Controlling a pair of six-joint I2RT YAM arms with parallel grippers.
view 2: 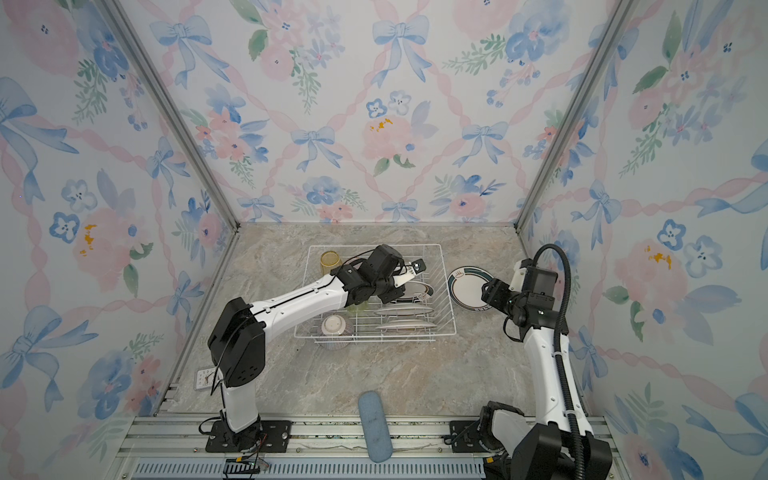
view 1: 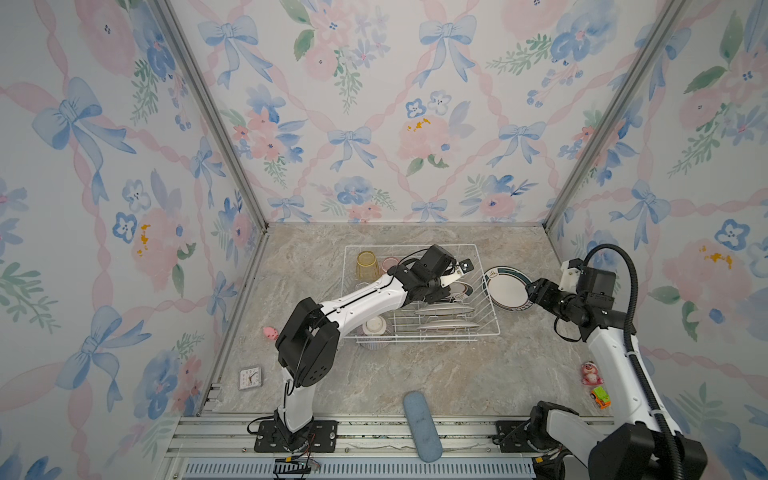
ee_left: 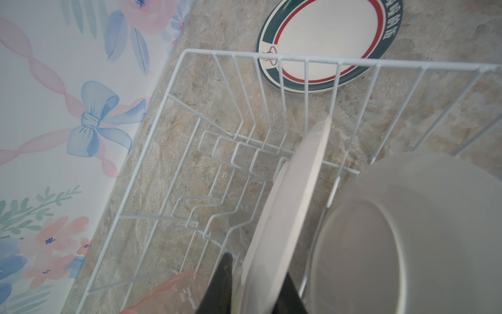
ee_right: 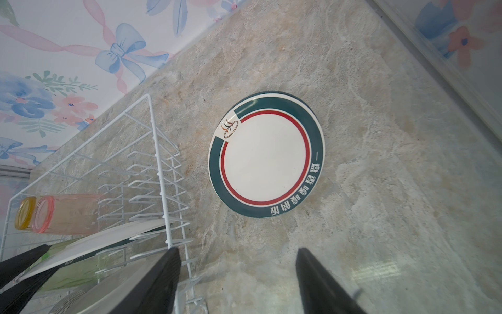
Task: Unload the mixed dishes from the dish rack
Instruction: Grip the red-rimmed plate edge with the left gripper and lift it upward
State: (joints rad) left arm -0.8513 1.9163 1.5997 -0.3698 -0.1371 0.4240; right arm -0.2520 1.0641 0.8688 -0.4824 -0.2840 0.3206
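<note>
- The dish rack (view 1: 487, 291) stands in the middle of the surface (view 1: 415, 374), toward the back wall.
- In its far left corner stands a yellow cup (view 1: 366, 266). Just beside it is a pink cup (view 1: 390, 262), partly hidden by the left arm.
- A green cup (ee_right: 81, 271) shows lower in the rack under that arm, and only a part of it is visible.
- A striped bowl (view 1: 374, 330) sits upside down in the near left corner, with its white foot up.
- Two upright plates (view 1: 442, 309) stand on edge between the prongs in the near right part, one behind the other.
- A tilted plate (ee_left: 285, 217) leans in the rack just behind them.
- The left end effector (ee_left: 256, 265) reaches into the rack. Its fingers (ee_left: 221, 282) stand close on both sides of the rim of the tilted plate. I cannot tell whether they press on it.
- A flat plate (ee_right: 266, 157) with a dark green rim lies face up on the surface, outside the rack and just beside its right side.
- The right end effector (ee_right: 237, 248) hovers at the right edge of the flat plate. Its fingers are wide apart, with nothing between them.
- A small white clock (view 1: 250, 377) lies near the front left corner.
- A blue pad (view 1: 422, 426) lies across the front edge.
- A pink toy (view 1: 270, 332) sits to the left of the rack.
- Two more small toys (view 1: 589, 372) sit by the right wall.
</note>
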